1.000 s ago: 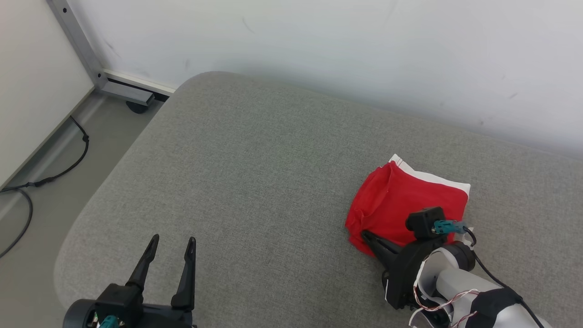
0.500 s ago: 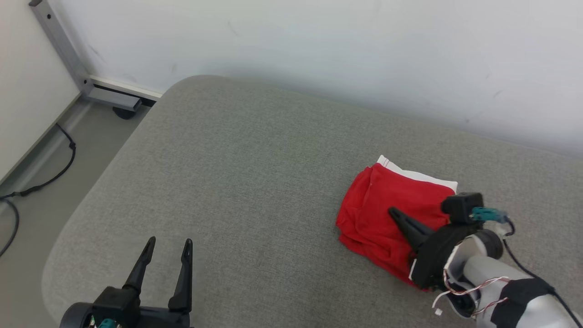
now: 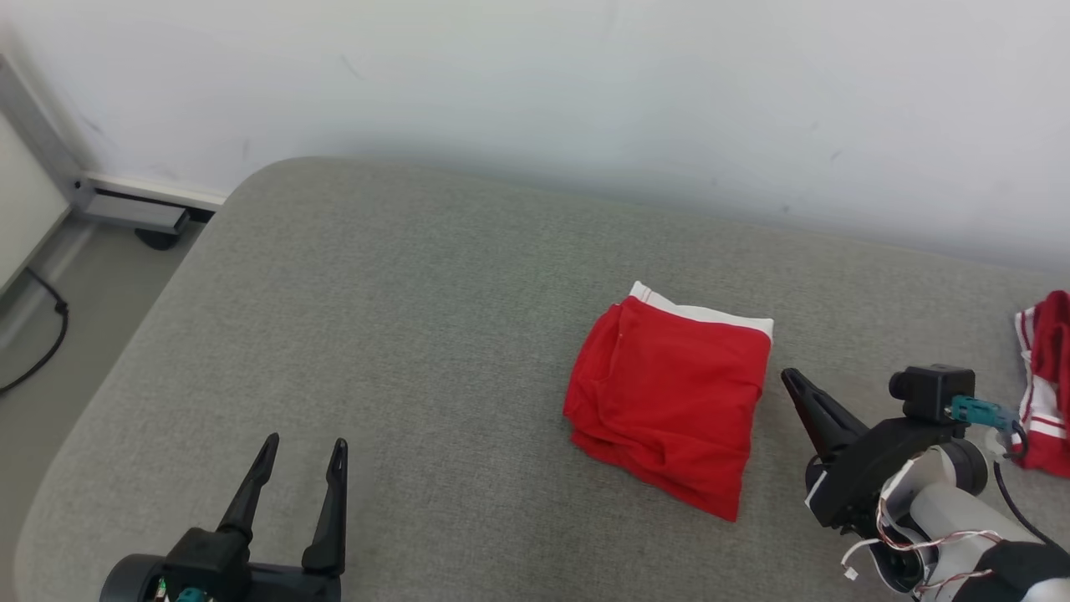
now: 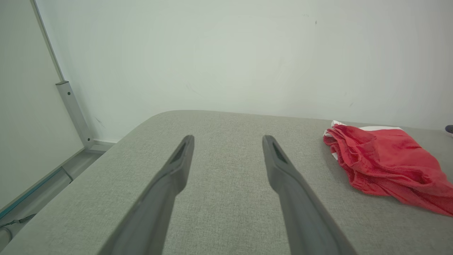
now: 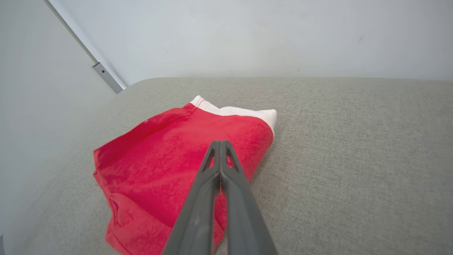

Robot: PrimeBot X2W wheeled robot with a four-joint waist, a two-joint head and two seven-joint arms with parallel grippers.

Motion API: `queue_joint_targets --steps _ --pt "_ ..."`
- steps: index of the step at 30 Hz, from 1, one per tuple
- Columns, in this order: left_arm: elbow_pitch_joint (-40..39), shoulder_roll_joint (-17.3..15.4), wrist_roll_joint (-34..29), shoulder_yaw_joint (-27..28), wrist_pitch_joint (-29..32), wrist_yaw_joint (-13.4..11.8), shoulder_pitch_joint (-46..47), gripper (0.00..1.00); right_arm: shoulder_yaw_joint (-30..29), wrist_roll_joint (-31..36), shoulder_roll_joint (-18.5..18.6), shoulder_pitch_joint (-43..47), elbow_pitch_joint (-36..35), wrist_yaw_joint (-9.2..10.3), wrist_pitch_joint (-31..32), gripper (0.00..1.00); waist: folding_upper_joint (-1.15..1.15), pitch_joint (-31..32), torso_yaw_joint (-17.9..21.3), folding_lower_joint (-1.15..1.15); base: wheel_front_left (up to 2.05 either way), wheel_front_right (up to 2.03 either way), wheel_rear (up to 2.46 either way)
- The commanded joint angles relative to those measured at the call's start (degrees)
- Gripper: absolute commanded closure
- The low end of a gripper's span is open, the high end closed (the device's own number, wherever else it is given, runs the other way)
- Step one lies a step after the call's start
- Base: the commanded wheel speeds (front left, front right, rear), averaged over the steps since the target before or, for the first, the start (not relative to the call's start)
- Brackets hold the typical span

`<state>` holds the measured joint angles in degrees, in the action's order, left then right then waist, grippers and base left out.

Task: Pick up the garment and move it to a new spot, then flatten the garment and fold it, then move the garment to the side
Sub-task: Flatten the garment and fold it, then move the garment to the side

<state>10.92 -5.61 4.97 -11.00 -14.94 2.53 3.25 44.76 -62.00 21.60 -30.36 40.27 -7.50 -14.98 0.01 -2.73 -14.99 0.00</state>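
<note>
The garment [image 3: 669,401] is a red piece with a white band, lying folded on the grey cushion [image 3: 435,318]. It also lies at the right of the left wrist view as the garment [image 4: 385,159], and in the right wrist view the garment [image 5: 166,159] spreads under and left of the fingers. My right gripper [image 3: 790,376] is shut with nothing in it, its tip just off the garment's right edge. Its closed fingers [image 5: 220,142] point across the red cloth. Far to the left, my left gripper [image 3: 304,441] stands open and empty near the front edge, jaws wide [image 4: 228,138].
Another red and white striped cloth [image 3: 1045,385] lies at the cushion's far right edge. A pale wall [image 3: 585,100] runs behind the cushion. Left of the cushion is floor with a black cable [image 3: 42,334] and a metal frame foot [image 3: 134,213].
The head camera has swung right, so the scene has slid left. My shut right gripper has moved from the garment's near edge across it to its right side. The garment has stayed put, and my left gripper has moved a little to the right.
</note>
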Motion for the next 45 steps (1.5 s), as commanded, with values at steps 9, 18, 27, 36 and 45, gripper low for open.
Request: queue_joint_targets --steps 9,18,27,36,45 --pt "-0.3 -0.7 -0.3 -0.2 -0.3 -0.2 -1.1 0.0 -10.0 7.3 -1.1 6.9 -2.4 0.05 -0.2 1.0 -0.01 1.1 3.5 0.0 0.0 0.0 0.0" --pt "-0.1 -0.8 -0.2 -0.5 -0.3 -0.1 -0.9 0.0 -13.0 11.0 -3.2 8.4 -2.7 0.05 0.2 0.0 -0.01 1.3 4.3 0.0 0.0 0.0 0.0" --pt "0.2 -0.7 0.2 -0.8 -0.3 0.1 -0.1 0.0 -13.4 10.0 -5.1 3.5 1.4 0.05 6.0 0.0 -0.01 0.7 2.6 0.0 0.0 0.0 0.0" --pt "0.2 -0.3 0.4 -1.2 -0.3 0.1 0.9 0.0 -12.2 8.9 -7.9 -2.7 10.4 0.05 13.1 0.0 -0.01 -0.8 0.4 0.0 0.0 0.0 0.0" --pt "0.3 0.1 0.5 -1.3 -0.3 0.2 1.6 0.0 -11.8 6.3 -9.8 -5.9 17.6 0.05 18.3 0.0 -0.01 -2.3 -1.7 0.0 0.0 0.0 0.0"
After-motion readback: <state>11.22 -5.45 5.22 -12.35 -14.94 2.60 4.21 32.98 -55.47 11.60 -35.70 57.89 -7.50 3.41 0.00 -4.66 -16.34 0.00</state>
